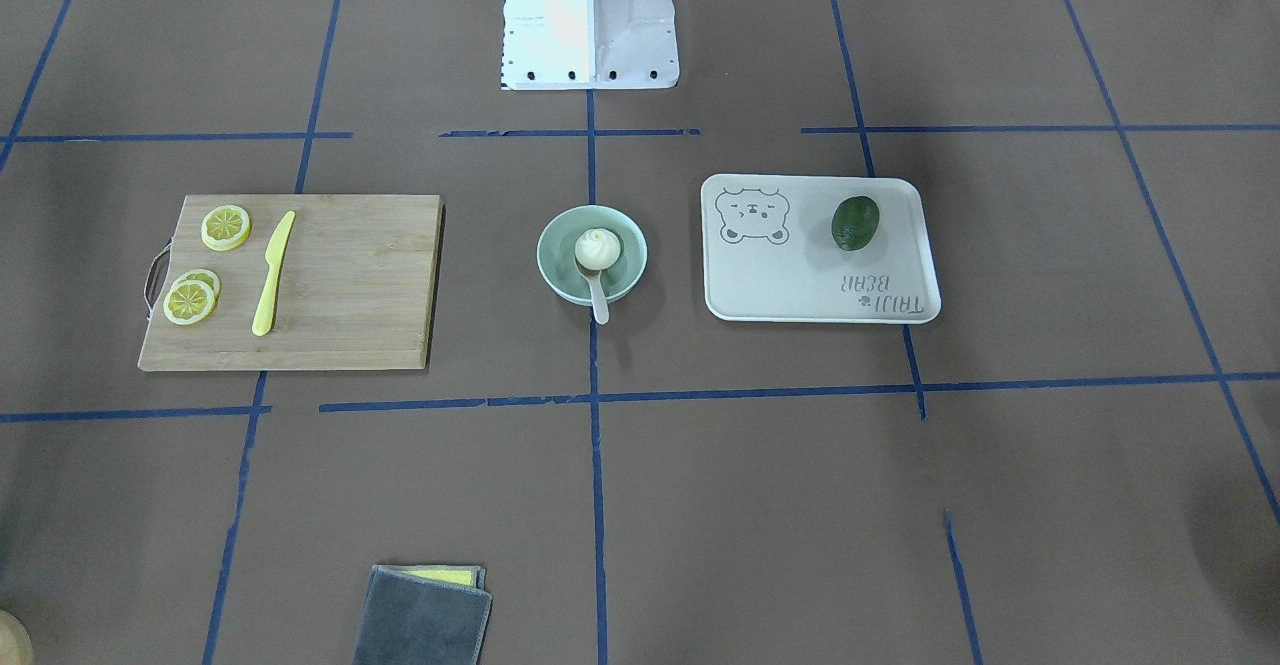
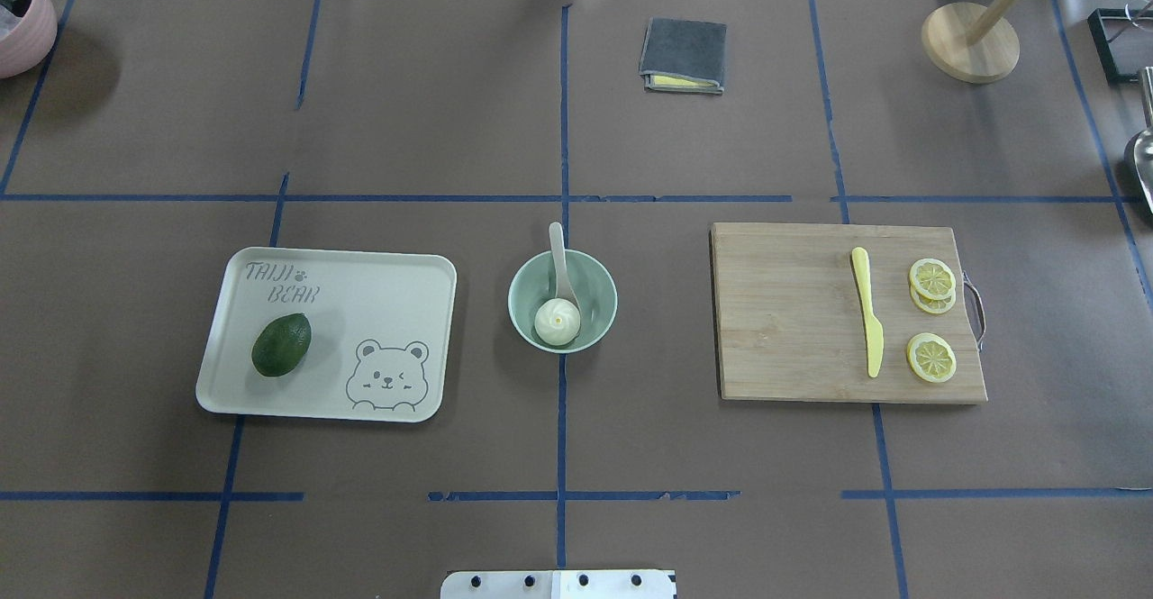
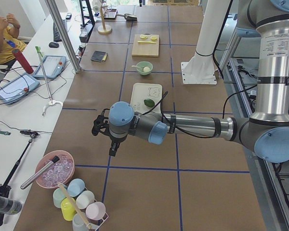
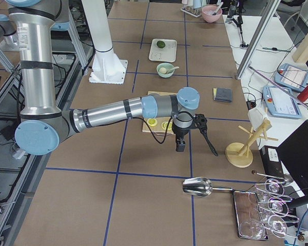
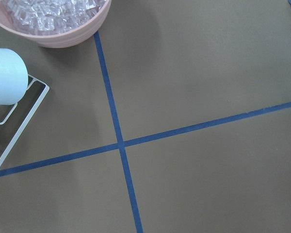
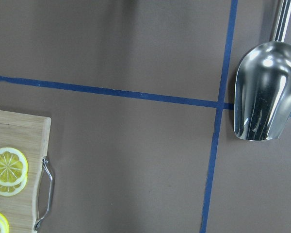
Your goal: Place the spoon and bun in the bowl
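Overhead exterior: bowl at centre holds bun and spoon; tray frame-left, board frame-right. Left gripper and right gripper show only side-on; their jaws are wide open.

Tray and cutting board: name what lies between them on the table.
The bowl, with the bun and the spoon in it, sits between the tray and the cutting board. The overhead view shows this plainly.

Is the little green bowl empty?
No. The bowl holds a white bun and a spoon, whose handle pokes out over the rim.
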Motion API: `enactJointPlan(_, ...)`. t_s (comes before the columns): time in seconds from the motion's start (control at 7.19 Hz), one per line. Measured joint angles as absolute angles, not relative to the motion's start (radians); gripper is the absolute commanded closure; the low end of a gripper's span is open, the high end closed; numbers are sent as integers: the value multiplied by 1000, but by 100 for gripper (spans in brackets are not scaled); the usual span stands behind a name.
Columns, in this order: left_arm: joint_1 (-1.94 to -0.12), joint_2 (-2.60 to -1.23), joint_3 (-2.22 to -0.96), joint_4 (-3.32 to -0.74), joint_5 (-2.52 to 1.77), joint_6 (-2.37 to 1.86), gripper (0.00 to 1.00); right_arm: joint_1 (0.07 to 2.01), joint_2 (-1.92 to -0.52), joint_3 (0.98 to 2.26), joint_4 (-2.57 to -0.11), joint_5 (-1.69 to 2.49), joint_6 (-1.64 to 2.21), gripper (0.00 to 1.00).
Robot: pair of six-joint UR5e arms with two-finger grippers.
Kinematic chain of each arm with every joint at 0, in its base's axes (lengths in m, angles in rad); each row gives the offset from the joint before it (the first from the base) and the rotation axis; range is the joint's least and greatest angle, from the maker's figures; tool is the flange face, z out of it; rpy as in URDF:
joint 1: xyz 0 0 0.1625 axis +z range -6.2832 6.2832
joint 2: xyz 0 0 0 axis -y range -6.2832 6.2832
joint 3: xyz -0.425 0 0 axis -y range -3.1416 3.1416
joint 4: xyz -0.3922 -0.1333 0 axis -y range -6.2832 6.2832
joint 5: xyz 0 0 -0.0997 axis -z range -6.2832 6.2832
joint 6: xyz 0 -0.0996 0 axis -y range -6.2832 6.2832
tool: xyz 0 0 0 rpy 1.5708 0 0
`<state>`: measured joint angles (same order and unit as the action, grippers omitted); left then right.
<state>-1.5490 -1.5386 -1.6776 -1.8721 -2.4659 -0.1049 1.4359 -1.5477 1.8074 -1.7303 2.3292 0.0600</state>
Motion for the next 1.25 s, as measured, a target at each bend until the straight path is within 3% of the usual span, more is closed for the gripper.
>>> enactJointPlan(0.83, -1442, -1494, -1663, -2042, -2292, -291, 0, 1437, -1554, 1815, -1730, 2354, 59, 0)
enactJointPlan(1.25, -1521, -1493, -1724, -1780, -2298, -11, 0, 1437, -1558, 1827, -1730, 2368, 63, 0)
